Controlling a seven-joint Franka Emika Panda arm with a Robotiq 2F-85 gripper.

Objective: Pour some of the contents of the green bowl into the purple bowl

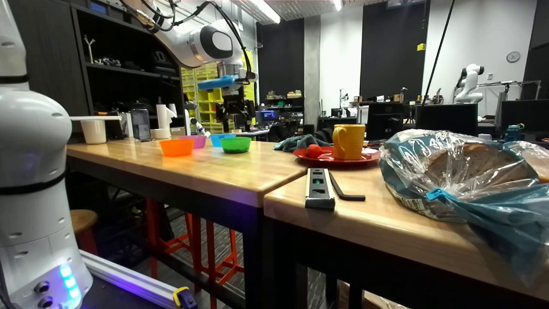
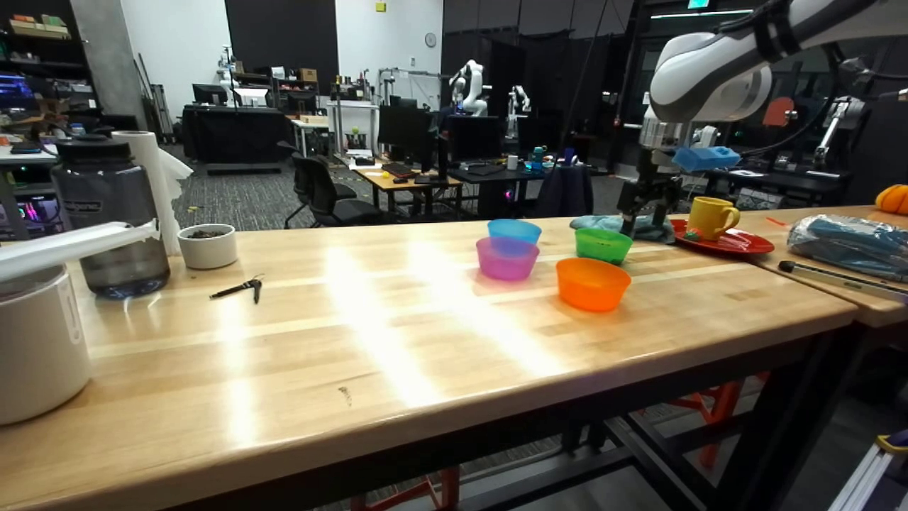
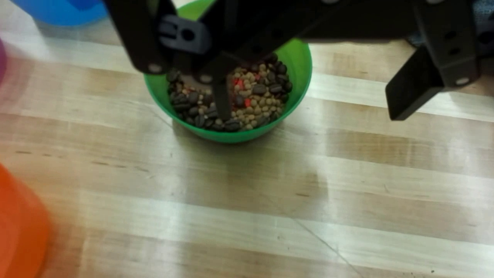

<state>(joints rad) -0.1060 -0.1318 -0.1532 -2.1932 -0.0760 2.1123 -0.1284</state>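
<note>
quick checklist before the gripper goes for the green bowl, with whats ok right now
1. Gripper open: ok, fingers spread wide.
2. Green bowl upright on the table: ok.
3. Contents inside it: ok, dark beans, small tan pieces, a few red bits.
4. Lined up for a rim grasp: cannot tell; the wrist view shows one finger over the contents and the other past the rim, but exact height is unclear.
5. Purple bowl ready to receive: upright, ok; what is inside, cannot tell.
6. Orange bowl apart from the green bowl: ok.
</note>
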